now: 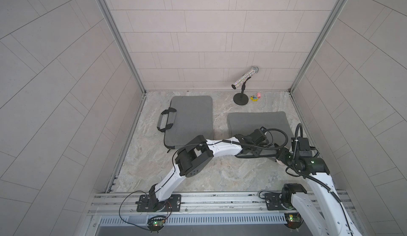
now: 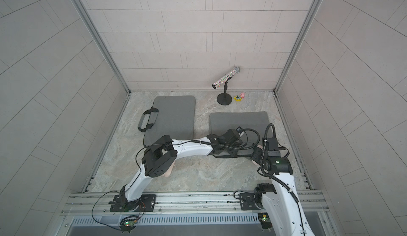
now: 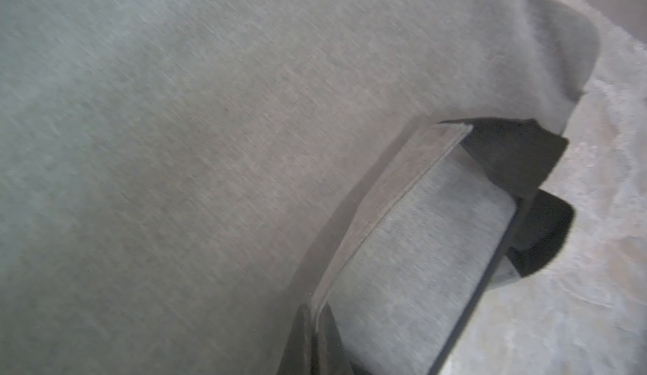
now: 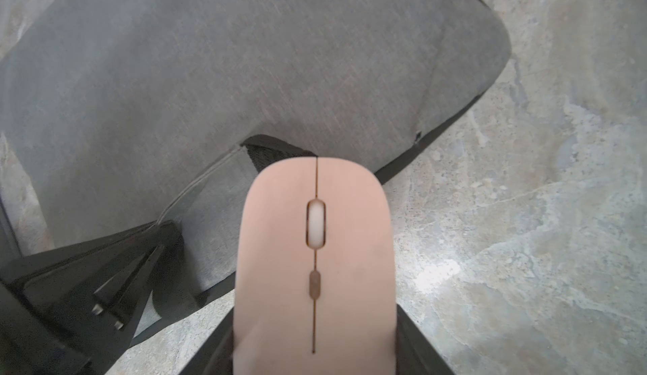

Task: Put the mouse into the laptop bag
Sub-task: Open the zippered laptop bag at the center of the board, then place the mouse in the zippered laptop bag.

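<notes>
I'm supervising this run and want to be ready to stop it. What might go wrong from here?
The left gripper pinches only a thin edge of the laptop bag; it may slip and shut the opening. The mouse juts far beyond the right gripper, so catching the fabric might lever it loose. Both grippers work close together and might collide.

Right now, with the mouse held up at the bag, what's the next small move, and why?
Probably raise the left fingers a little to widen the mouth. They are shut on the laptop bag's flap edge, and the gap beneath looks shallow. The pink mouse in the right fingers is nosed up to it, not yet inside.
</notes>
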`<state>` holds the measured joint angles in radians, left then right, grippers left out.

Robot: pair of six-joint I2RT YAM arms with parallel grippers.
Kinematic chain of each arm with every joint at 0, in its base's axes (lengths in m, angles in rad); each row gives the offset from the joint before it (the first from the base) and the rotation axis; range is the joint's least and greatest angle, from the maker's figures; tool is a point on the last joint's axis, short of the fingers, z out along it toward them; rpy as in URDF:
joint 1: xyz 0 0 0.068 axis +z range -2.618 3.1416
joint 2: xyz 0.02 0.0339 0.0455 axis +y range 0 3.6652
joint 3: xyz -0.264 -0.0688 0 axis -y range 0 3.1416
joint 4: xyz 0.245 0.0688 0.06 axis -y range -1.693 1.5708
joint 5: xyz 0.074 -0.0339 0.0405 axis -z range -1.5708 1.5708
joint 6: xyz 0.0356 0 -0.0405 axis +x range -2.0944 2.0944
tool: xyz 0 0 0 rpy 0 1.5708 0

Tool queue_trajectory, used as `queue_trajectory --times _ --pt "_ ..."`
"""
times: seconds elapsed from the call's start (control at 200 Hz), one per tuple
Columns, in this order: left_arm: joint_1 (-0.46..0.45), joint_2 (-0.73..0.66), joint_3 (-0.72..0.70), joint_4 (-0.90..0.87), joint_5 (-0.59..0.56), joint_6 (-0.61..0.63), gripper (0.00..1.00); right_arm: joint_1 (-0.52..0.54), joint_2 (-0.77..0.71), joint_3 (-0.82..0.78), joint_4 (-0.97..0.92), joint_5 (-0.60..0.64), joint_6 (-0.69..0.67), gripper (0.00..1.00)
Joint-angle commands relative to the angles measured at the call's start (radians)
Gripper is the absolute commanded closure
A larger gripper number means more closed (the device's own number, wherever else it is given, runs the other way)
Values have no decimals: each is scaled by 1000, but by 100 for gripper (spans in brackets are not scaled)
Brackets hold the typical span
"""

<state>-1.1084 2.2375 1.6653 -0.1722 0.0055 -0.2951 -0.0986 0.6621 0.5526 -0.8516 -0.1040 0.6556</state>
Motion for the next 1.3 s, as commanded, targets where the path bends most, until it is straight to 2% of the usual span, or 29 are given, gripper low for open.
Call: queue_trajectory --times 0.0,0.215,0.385,0.57,0.751,0.991,1.086,1.236,1.296 --pt "-5 -90 -7 2 44 -55 100 -56 -16 -13 -21 -20 23 48" --pt "-5 -226 -5 -9 32 -101 100 -191 -16 -42 -4 -151 12 47" --pt "-5 -248 51 -42 29 -117 100 -241 -14 -51 -1 -193 4 47" --pt "-8 -282 45 -40 40 -140 100 -276 14 -99 64 -236 39 47" --pt "-37 -339 21 -35 44 -136 100 -283 96 -100 171 -223 111 48" --pt "-56 -380 -1 -30 49 -143 100 -288 203 -66 276 -133 217 44" --pt "-61 -395 -17 -18 67 -150 100 -290 262 -47 333 -107 239 44" --pt "-64 -413 -38 -18 67 -147 100 -292 309 -34 427 -131 260 46" --pt "-64 -420 -47 -16 68 -147 100 -291 311 -28 436 -97 258 45"
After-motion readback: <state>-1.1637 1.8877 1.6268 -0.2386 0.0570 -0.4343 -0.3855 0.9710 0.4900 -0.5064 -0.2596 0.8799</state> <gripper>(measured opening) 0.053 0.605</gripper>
